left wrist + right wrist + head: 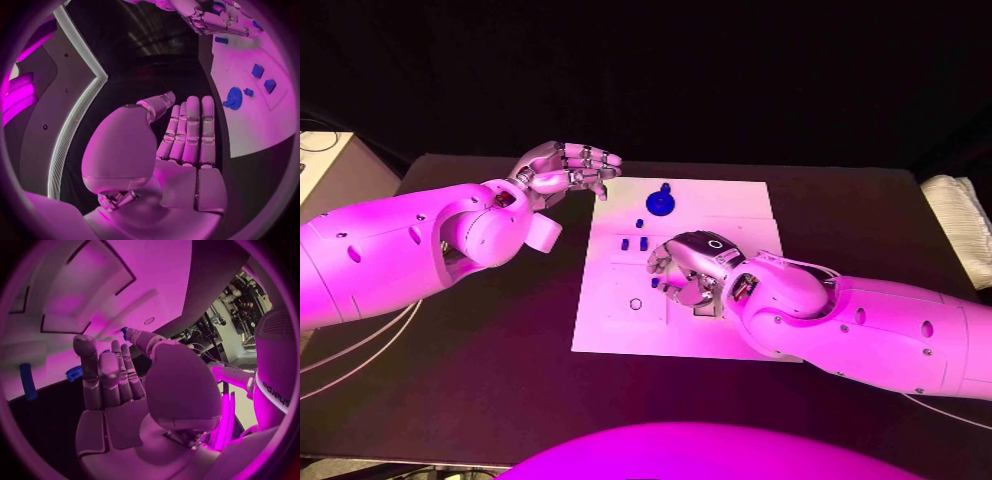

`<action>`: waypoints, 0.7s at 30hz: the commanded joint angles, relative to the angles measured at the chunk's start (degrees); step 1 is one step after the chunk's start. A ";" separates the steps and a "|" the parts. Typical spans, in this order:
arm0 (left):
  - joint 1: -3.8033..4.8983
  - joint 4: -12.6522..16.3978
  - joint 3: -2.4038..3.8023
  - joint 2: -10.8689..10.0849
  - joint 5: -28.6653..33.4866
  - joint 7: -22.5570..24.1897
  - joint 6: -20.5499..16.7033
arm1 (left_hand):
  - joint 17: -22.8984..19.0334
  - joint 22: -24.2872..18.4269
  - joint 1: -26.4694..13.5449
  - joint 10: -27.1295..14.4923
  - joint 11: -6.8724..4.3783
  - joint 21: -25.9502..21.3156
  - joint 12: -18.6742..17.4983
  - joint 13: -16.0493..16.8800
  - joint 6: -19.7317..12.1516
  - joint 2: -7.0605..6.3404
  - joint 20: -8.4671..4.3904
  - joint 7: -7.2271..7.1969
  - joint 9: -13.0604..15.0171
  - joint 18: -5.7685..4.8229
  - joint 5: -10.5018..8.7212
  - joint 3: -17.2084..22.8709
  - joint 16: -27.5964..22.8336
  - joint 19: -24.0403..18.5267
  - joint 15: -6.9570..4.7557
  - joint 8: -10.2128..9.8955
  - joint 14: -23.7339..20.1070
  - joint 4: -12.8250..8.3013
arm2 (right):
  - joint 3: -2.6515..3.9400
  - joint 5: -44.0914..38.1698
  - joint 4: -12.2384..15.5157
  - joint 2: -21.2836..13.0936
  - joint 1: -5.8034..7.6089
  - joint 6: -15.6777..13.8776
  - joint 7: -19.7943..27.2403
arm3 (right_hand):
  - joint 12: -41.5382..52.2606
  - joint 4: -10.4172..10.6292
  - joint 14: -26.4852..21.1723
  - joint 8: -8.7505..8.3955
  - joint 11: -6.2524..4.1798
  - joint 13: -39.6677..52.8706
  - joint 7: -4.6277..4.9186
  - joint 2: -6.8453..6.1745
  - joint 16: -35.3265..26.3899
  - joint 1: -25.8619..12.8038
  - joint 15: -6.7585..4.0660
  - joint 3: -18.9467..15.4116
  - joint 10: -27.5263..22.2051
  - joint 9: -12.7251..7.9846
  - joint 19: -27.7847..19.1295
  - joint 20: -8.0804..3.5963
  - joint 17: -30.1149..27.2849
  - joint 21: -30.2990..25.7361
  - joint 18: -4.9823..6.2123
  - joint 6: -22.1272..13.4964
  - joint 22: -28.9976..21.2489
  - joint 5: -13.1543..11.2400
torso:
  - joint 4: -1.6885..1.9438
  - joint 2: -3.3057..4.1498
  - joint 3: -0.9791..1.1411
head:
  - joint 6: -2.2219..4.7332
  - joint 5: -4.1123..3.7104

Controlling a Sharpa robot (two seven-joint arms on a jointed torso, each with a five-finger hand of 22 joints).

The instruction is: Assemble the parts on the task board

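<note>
The desk (473, 400) under me is black and matte, and the white task board (733, 200) lies flat in its middle, a rectangular sheet with shallow cut-out outlines marked in it. My left robot hand (567, 168) hovers just beside the board's far corner on my left, above bare desk, fingers straight and pressed side by side, holding nothing; my left wrist view shows the same flat palm (187, 135) with the board lying past the fingertips. My right robot hand (687, 270) sits over the middle of the board, fingers curled downward; my right wrist view shows a small blue part (124, 332) at the thumb tip, but whether I pinch it I cannot tell. A blue gear-shaped part (661, 203) lies on the board beyond my right robot hand, between my two hands. Three small blue parts (636, 243) lie on the board just beside my right fingertips, towards my left robot hand. Beyond the desk the room is dark.
</note>
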 commanded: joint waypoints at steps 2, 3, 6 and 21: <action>0.02 0.08 0.04 0.03 0.29 0.00 1.22 | -0.05 -0.11 -0.28 -0.43 0.04 -0.36 0.11 -0.10 -0.28 0.41 -0.07 -0.06 0.07 0.77 -0.02 -0.37 -0.19 0.28 0.03 -0.39 -0.42 0.11 | 0.01 0.00 1.12 -1.21 -0.04 -3.22 0.59 | 0.38 -0.12 -0.42 -0.31 0.00 0.08 0.05 -0.27 0.03 0.15 0.03 -0.38 -0.33 -0.09 -0.47 0.06 0.05 -0.25 0.65 -0.35 0.01 0.35 | 0.07 0.01 -0.04 | 0.14 -0.15; 0.02 0.08 0.04 0.02 0.29 0.02 1.23 | -0.05 -0.11 -0.28 -0.43 0.04 -0.36 0.11 -0.10 -0.28 0.41 -0.07 -0.06 0.07 0.77 -0.02 -0.37 -0.19 0.28 0.03 -0.39 -0.42 0.11 | 0.03 0.12 1.56 -1.76 -0.02 -3.66 0.68 | 0.41 -0.13 -0.40 -0.31 0.00 0.09 0.05 -0.27 0.09 0.15 0.03 -0.40 -0.36 -0.10 -0.41 0.07 0.11 -0.11 0.63 -0.35 0.08 0.36 | 0.06 -0.01 -0.05 | 0.23 -0.20; 0.02 0.11 0.03 -0.05 0.29 0.15 1.24 | -0.05 -0.11 -0.28 -0.43 0.04 -0.36 0.11 -0.10 -0.28 0.41 -0.07 -0.06 0.07 0.77 -0.02 -0.37 -0.19 0.28 0.03 -0.39 -0.42 0.11 | 0.24 1.15 3.18 -4.17 0.39 -4.25 1.19 | 1.65 -0.19 0.41 -0.27 -0.15 0.34 -0.03 -0.12 1.40 0.45 -0.11 -0.67 -0.04 -0.10 0.82 0.05 1.27 2.34 0.30 -0.05 1.34 0.72 | 0.02 -0.10 -0.10 | 0.54 -0.40; 0.01 0.36 0.02 -0.76 0.29 1.06 1.47 | -0.07 -0.19 -0.33 -0.54 0.06 -0.47 0.13 -0.12 -0.33 0.34 -0.05 -0.07 0.08 0.76 -0.03 -0.49 -0.24 0.30 0.06 -0.40 -0.44 0.12 | 1.31 10.25 4.53 -14.47 6.79 2.63 1.64 | 4.61 0.21 4.76 -0.90 -0.45 0.12 -0.18 -0.36 6.95 0.40 -0.56 -0.69 -0.82 -0.44 5.88 -0.47 7.26 11.27 -1.16 0.36 5.81 0.78 | -0.21 -0.10 -0.03 | 2.21 -2.05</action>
